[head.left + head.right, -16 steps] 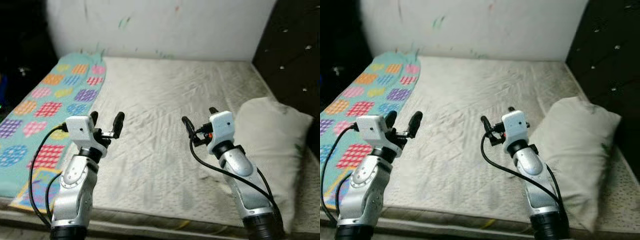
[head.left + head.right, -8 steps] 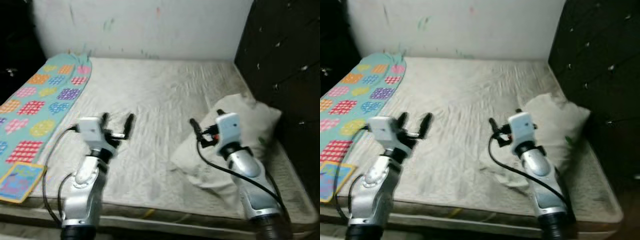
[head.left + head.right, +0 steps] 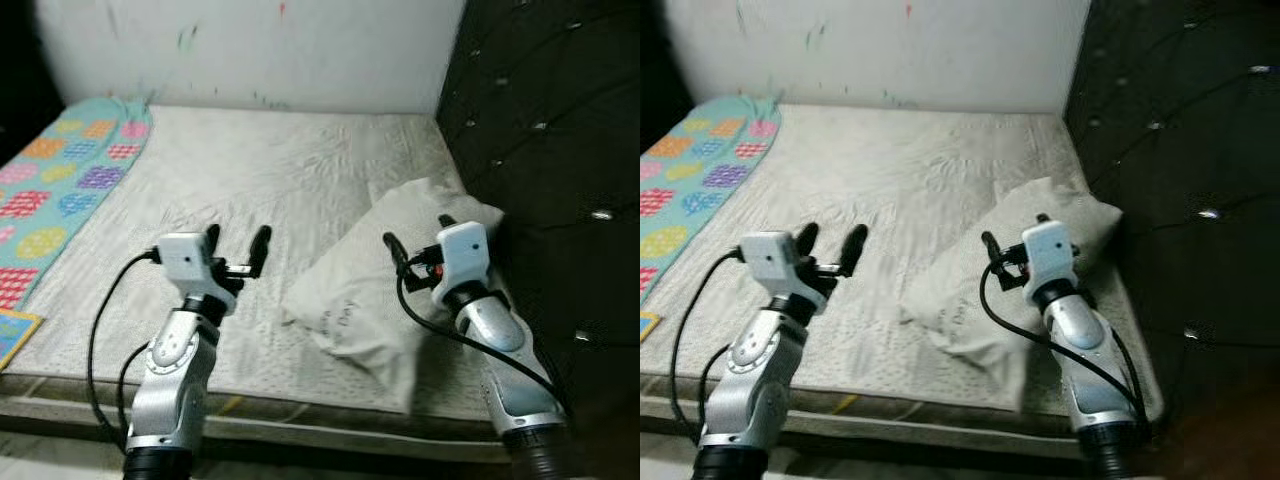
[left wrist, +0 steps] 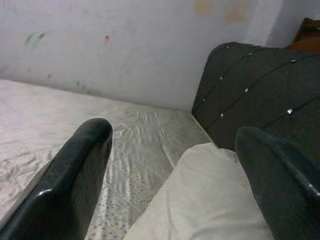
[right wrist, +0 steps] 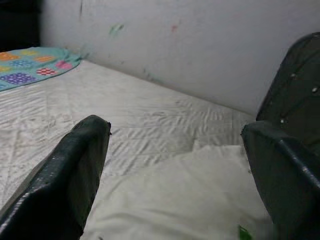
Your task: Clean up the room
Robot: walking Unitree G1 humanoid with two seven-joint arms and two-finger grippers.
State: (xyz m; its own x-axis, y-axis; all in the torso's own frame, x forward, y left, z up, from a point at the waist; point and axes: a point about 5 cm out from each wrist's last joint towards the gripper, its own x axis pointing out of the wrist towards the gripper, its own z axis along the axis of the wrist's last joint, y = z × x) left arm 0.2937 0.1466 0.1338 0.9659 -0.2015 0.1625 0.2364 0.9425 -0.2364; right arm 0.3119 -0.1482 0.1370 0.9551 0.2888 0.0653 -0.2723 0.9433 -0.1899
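Since a second ago the view has been swung toward the robot's right, so the headboard (image 3: 540,120) now takes up far more of the picture and the patterned blanket (image 3: 60,180) has slid to the 9 o'clock edge; that is camera motion. The pillow (image 3: 370,300), however, has not itself been shifted: it was lying diagonally on the bed, and it is still found so, with one corner pointing out toward the middle of the mattress (image 3: 250,170) and its far end near the headboard at about 2 o'clock.

The right claw (image 3: 415,235) is held over the pillow's upper part, fingers spread and gripping nothing; in the right wrist view the pillow (image 5: 175,200) is seen lying below and between the two fingers. The left claw (image 3: 236,245) is held over bare mattress at about 9 o'clock from the pillow, also spread wide and empty.

The step in hand is judged to be the tidying of the bed, with the pillow as its object. For the next move, the pillow would probably need to be grasped and squared against the headboard; no contact exists now.
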